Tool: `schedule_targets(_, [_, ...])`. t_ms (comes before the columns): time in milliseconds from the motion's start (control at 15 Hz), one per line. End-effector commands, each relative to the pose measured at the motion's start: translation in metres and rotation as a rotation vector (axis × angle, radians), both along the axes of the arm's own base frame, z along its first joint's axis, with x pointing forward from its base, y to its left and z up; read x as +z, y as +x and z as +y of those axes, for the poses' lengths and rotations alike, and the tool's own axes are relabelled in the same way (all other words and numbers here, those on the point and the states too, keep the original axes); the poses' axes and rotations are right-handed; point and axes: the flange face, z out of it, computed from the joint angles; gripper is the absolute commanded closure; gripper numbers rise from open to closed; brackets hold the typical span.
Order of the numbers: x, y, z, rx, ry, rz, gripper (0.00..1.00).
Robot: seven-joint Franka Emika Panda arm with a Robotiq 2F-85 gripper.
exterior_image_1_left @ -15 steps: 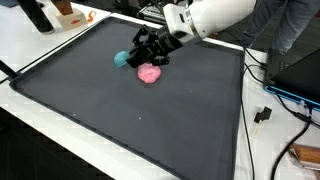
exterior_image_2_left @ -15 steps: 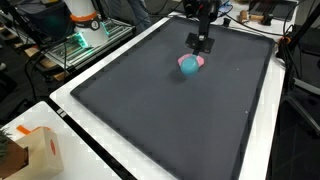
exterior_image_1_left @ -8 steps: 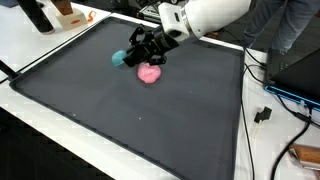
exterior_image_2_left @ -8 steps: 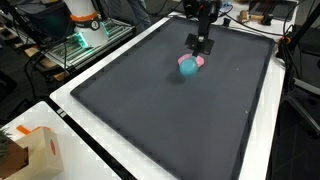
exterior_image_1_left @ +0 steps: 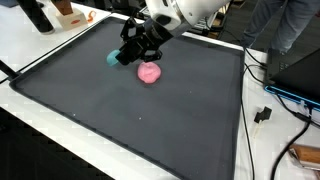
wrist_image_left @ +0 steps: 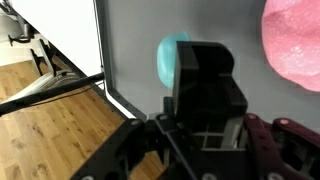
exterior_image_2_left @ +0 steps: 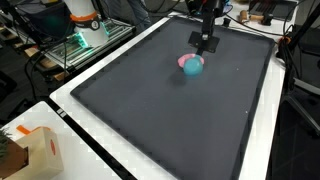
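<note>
A dark grey mat (exterior_image_1_left: 160,125) with a raised black rim covers most of a white table (exterior_image_1_left: 45,48) in a cluttered lab. Cables (exterior_image_1_left: 268,100) trail off one side, and a cardboard box (exterior_image_2_left: 35,150) sits at a corner in an exterior view.

A pink lump (exterior_image_1_left: 150,72) lies on the mat towards the far edge and has not moved over the last second. A small teal ball (exterior_image_1_left: 112,57) hangs in the gripper just beside the lump, on the side nearer the table's white border. A second ago the ball was closer to the lump, so the gap between the two has widened a little. In an exterior view from the opposite side, the teal ball (exterior_image_2_left: 192,66) now covers most of the pink lump (exterior_image_2_left: 183,60), where before the lump showed at the ball's other edge.

The gripper (exterior_image_1_left: 135,48) has swung away from the lump. It was hanging almost over the pink lump and now hangs beside it with the teal ball, slightly higher.

In the wrist view a black finger (wrist_image_left: 205,90) hides part of the teal ball (wrist_image_left: 170,55), and the pink lump (wrist_image_left: 295,45) is off to one side. The claw is clamped on the ball.
</note>
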Motion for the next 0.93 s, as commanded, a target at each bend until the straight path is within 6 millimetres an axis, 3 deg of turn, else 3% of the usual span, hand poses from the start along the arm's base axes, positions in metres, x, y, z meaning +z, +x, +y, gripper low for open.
schedule_targets(0, [0.028,-0.002,-0.013,0.041,0.106,0.012,0.75])
schedule_targets(400, [0.080,0.001,-0.030,0.110,0.284,0.022,0.75])
schedule_targets(867, [0.131,-0.012,-0.047,0.165,0.523,0.107,0.75])
